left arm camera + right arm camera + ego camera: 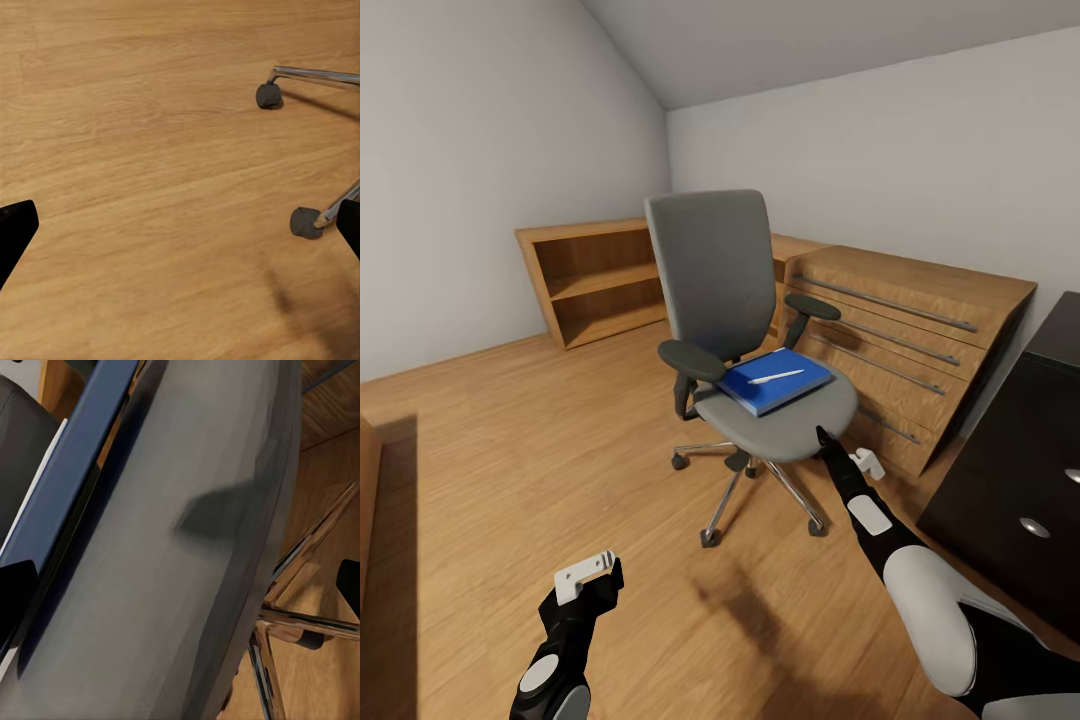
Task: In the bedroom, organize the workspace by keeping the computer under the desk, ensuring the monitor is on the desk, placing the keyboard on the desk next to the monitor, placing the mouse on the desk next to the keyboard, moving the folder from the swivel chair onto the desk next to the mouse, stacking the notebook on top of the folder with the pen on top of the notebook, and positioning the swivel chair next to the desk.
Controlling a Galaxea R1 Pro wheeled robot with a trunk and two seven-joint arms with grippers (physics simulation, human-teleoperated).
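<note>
Grey upholstery of the swivel chair (780, 415) carries the blue folder (775, 381) flat on its seat, the white pen (776, 377) lying on top. The right gripper (826, 437), fingers spread wide, hovers at the seat's front edge and should slide level under the folder. Further from the chair, the left gripper (600, 570) hangs open over bare floor.

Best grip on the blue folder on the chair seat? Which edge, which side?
Likely the folder's front corner, which nears the front rim of the swivel chair's seat. It lies flat, so slide the right tool in low from the front. The backrest and armrests block the other sides. The pen lies loose on top: keep it level.
</note>
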